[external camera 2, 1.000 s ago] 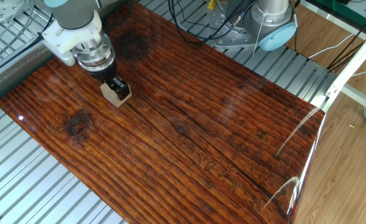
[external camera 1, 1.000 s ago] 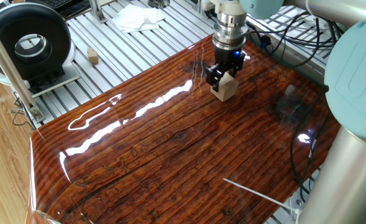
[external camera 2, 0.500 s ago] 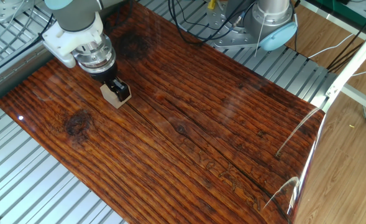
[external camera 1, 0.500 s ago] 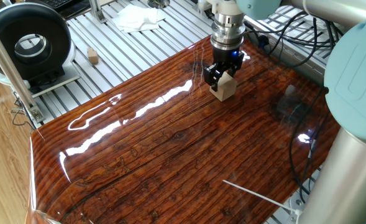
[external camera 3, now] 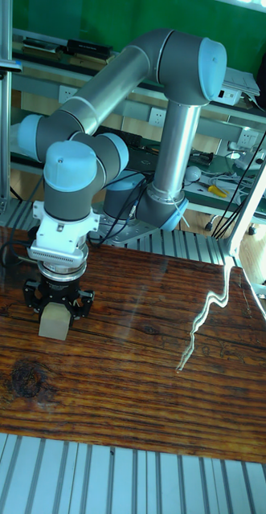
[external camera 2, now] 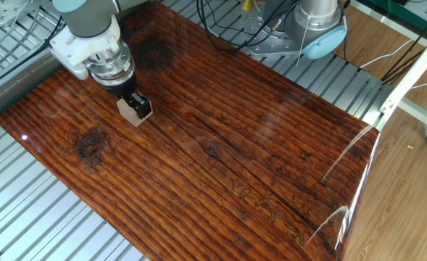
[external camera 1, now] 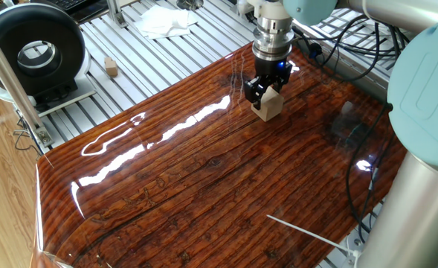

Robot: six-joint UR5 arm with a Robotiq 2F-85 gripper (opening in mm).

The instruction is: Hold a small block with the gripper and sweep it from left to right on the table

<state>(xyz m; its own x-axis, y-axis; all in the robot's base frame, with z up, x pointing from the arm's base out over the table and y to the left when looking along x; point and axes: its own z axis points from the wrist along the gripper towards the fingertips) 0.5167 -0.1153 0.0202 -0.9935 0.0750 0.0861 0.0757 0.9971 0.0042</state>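
Barely anything is moving since a second ago: my gripper (external camera 1: pixel 262 92) has stayed in place. I'm keeping its prongs clamped on the small block (external camera 1: pixel 268 105), which is resting on the table near the far edge.
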